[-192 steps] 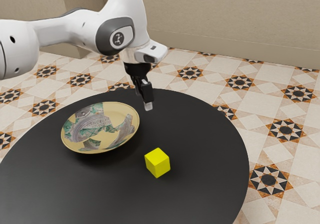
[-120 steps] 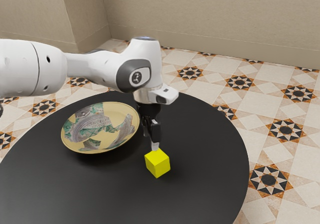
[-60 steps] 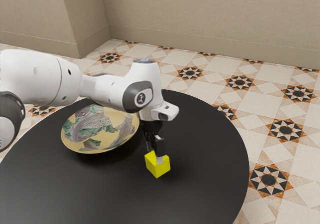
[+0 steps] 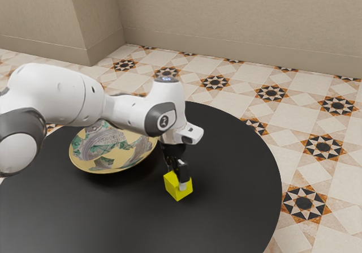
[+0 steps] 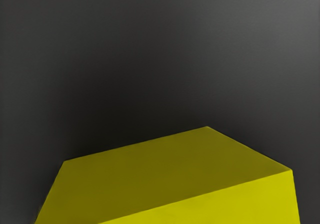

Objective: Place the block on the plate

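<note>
Yellow block (image 4: 172, 189) on black table (image 4: 237, 202), gripper (image 4: 176, 181) down at it (fingers apart), patterned plate (image 4: 116, 151) nearby

The yellow cubic block (image 4: 171, 189) looks smooth and matt, the round black table (image 4: 237, 208) smooth, the round, patterned cream plate (image 4: 93, 163) ceramic.
</note>
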Available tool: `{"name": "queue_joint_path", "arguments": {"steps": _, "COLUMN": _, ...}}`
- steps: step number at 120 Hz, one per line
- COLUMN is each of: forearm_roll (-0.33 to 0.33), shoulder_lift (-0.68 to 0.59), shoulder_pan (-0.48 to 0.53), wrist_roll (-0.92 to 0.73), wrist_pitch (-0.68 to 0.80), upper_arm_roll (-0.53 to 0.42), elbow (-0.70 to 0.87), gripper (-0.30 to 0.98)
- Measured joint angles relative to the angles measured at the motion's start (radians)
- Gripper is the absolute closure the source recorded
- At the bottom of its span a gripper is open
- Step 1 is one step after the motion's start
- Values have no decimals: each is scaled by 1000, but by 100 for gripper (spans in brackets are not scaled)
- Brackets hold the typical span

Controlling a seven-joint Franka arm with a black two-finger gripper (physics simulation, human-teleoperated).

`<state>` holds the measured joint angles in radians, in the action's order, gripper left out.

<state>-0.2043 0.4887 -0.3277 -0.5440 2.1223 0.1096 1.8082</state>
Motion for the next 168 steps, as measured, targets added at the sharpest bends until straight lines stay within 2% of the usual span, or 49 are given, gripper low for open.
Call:
{"name": "queue_joint_path", "arguments": {"steps": 16, "forearm_roll": -3, "shoulder_lift": 21, "shoulder_pan": 2, "wrist_roll": -1, "wrist_pitch": 19, "upper_arm_roll": -4, "elbow": -5, "gripper": 1}}
{"name": "queue_joint_path", "arguments": {"steps": 32, "forearm_roll": -5, "shoulder_lift": 27, "shoulder_pan": 1, "wrist_roll": -2, "wrist_pitch": 35, "upper_arm_roll": -5, "elbow": -5, "gripper": 14}}
{"name": "queue_joint_path", "arguments": {"steps": 56, "forearm_roll": -4, "shoulder_lift": 20, "shoulder_pan": 1, "wrist_roll": -1, "wrist_pitch": 47, "upper_arm_roll": -5, "elbow": -4, "gripper": 22}}
{"name": "queue_joint_path", "arguments": {"steps": 80, "forearm_roll": -2, "shoulder_lift": -22, "shoulder_pan": 3, "wrist_roll": 2, "wrist_pitch": 45, "upper_arm_roll": -2, "elbow": 4, "gripper": 23}}
{"name": "queue_joint_path", "arguments": {"steps": 99, "forearm_roll": 7, "shoulder_lift": -85, "shoulder_pan": 21, "wrist_roll": 6, "wrist_pitch": 42, "upper_arm_roll": 4, "elbow": 5, "gripper": 31}}
{"name": "queue_joint_path", "arguments": {"steps": 138, "forearm_roll": 22, "shoulder_lift": -198, "shoulder_pan": 96, "wrist_roll": 18, "wrist_pitch": 40, "upper_arm_roll": 17, "elbow": 14, "gripper": 34}}
{"name": "queue_joint_path", "arguments": {"steps": 168, "forearm_roll": 24, "shoulder_lift": -194, "shoulder_pan": 149, "wrist_roll": 24, "wrist_pitch": 30, "upper_arm_roll": 84, "elbow": 15, "gripper": 34}}
